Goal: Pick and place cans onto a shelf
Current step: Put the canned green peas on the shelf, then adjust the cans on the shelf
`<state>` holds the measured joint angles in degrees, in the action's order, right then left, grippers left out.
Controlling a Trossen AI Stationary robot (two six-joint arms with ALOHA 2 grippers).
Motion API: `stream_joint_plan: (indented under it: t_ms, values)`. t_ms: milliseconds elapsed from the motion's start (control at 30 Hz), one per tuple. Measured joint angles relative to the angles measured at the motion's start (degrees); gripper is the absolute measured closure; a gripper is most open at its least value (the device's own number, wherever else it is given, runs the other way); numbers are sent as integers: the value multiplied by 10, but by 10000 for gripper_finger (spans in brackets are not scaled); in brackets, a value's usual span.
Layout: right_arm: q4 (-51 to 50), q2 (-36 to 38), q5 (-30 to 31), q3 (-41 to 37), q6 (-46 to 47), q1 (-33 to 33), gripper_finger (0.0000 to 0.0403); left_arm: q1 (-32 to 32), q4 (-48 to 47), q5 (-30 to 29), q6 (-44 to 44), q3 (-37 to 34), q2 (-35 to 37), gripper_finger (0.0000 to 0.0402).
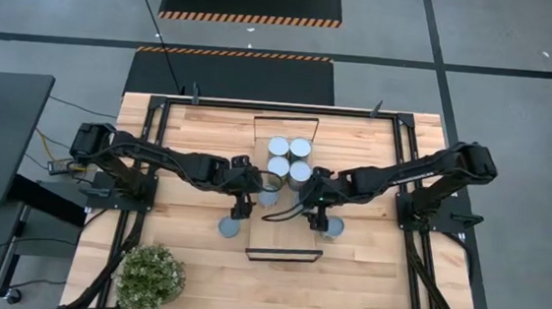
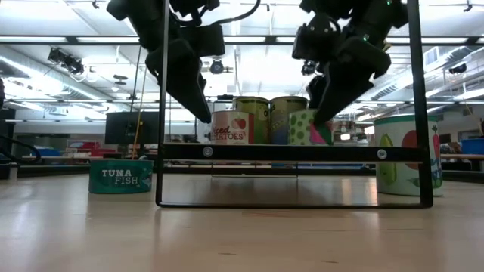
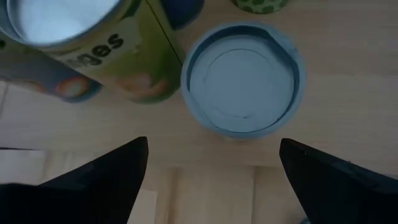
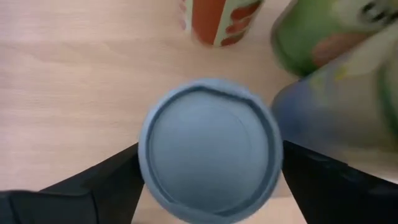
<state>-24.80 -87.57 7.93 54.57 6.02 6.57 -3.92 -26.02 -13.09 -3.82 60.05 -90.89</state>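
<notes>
The shelf [image 1: 284, 236] runs from the table's far side to its near side at the table's middle; its near black frame [image 2: 291, 152] faces the low camera. Several cans [image 1: 288, 158] stand on its far half. My right gripper [image 4: 211, 146] points down, open, its fingers on either side of a green-dotted can [image 2: 302, 127] that stands upright on the shelf. My left gripper [image 3: 214, 143] is open and empty above the shelf's left side, just short of a red-labelled tomato can [image 3: 242, 78] that stands on the shelf [image 1: 269, 198].
A flat tuna can [image 1: 228, 228] stands on the table left of the shelf. A taller pale-green can [image 1: 333, 226] stands right of it. A bushy plant [image 1: 151, 276] is at the near left corner. Black arm mounts flank the table.
</notes>
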Motion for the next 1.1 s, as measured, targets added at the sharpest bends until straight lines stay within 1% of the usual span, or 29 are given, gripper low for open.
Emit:
stream_joint_plan:
  t_ms: [233, 433, 567, 733, 867, 1100]
  values:
    - [-44, 34, 54, 6, 14, 26, 41, 0, -3, -3, 0, 0, 0, 31]
    - [-49, 33, 90, -14, 41, 48, 41, -2, -13, 2, -3, 0, 0, 31]
    - [-47, 32, 109, -35, 62, 51, 41, -2, -14, 3, -5, 0, 0, 31]
    - [-44, 32, 160, -42, 69, 45, 41, -2, -3, 1, -3, 0, 0, 31]
    - [-26, 32, 170, -42, 69, 37, 41, -2, 13, -13, 0, 0, 1, 31]
    - [-25, 32, 177, -42, 71, 35, 41, -2, 38, -17, 2, 0, 1, 31]
